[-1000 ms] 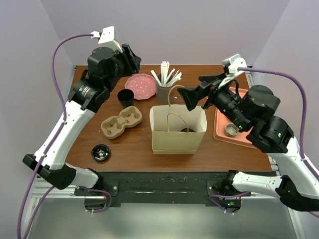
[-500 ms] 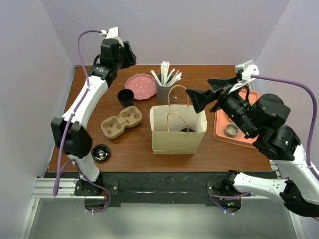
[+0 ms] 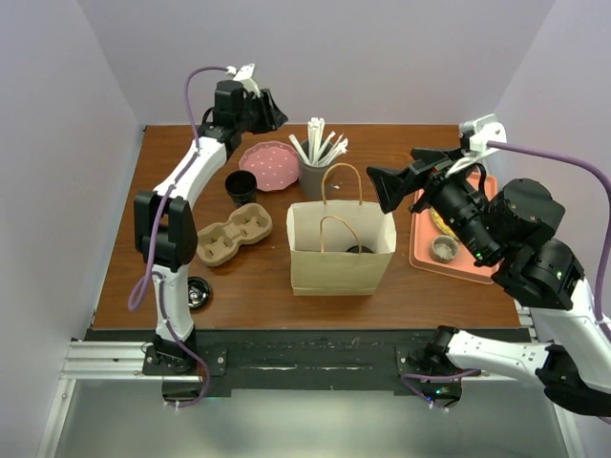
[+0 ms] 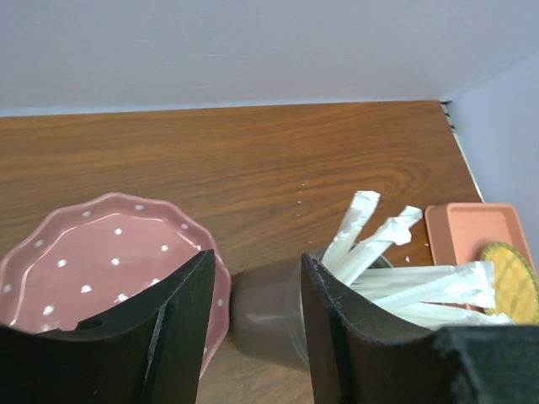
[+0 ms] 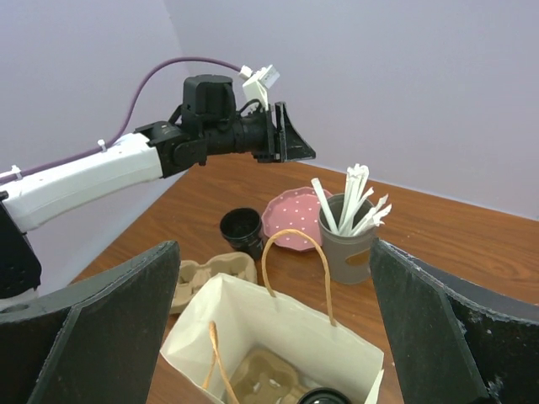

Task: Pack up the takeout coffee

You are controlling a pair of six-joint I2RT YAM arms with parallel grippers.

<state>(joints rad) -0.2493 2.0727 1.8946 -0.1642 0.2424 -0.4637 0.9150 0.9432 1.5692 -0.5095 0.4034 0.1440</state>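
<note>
Finding takeout coffee (image 5: 324,397) low inside paper bag (image 3: 339,262), likely safe for carrying. Hanging right gripper (image 3: 393,167) above, spread wide, holding nothing. Moving left gripper (image 4: 255,261) near pink plate (image 4: 84,269), half open, empty.

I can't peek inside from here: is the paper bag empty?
No, the right wrist view shows a cardboard carrier and a round black object inside the paper bag.

The paper bag (image 5: 278,318) hides the takeout coffee (image 5: 324,396) except its rim, cut off below.
</note>
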